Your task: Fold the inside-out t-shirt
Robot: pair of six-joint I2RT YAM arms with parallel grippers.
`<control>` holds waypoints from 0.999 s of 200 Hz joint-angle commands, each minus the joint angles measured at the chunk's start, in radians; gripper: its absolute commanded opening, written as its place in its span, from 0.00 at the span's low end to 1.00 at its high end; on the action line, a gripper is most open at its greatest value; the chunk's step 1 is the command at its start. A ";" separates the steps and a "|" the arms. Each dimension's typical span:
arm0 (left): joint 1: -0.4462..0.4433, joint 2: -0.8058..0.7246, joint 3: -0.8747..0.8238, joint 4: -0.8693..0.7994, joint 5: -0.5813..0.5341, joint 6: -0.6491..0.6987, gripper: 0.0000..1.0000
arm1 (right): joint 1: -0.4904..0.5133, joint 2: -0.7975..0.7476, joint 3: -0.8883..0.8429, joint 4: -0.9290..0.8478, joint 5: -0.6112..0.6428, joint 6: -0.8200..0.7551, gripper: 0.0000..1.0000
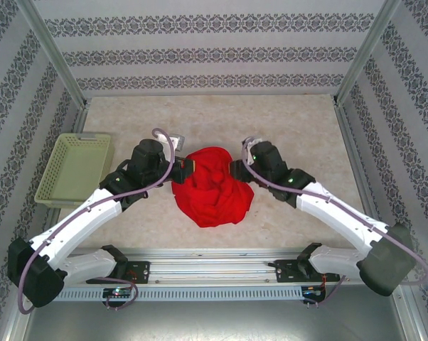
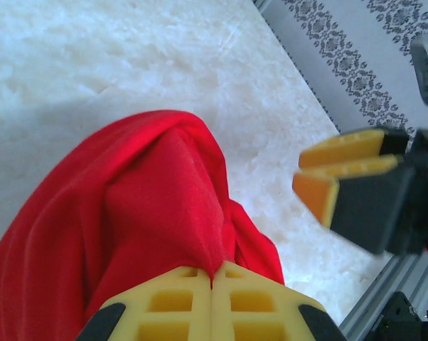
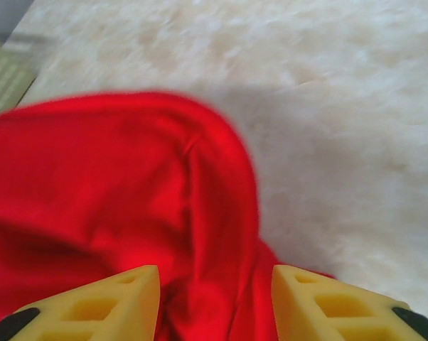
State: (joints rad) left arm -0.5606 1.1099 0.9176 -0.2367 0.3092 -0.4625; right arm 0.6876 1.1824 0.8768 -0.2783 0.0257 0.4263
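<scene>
Top: inside-out t-shirt (image 1: 212, 186) bunched mid-worktop (image 1: 299, 124), between both arms. Left wrist: left end effector (image 2: 212, 275) clenched on a red fold. Right wrist: right end effector (image 3: 215, 273) released, straddling cloth.

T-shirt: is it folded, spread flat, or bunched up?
Bunched up: the t-shirt forms a rumpled heap, its cloth pinched in the shut left hand.

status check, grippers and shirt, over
left gripper shut on t-shirt. right gripper open, cloth between jaws. t-shirt bunched in heap. basket far left, not in the way.
</scene>
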 commanded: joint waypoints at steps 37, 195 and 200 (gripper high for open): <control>0.043 -0.027 -0.010 0.082 0.081 -0.024 0.00 | 0.103 0.173 -0.026 0.164 -0.008 -0.027 0.49; 0.231 -0.178 0.045 0.031 0.023 -0.020 0.00 | -0.006 -0.067 0.090 0.115 -0.281 -0.019 0.00; 0.238 -0.193 0.038 0.052 0.026 -0.023 0.00 | -0.013 -0.099 0.079 0.128 -0.286 -0.005 0.00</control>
State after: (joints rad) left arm -0.3725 0.9848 0.9382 -0.2581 0.3302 -0.4789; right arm 0.7357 1.2312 0.9920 -0.2047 -0.0635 0.3325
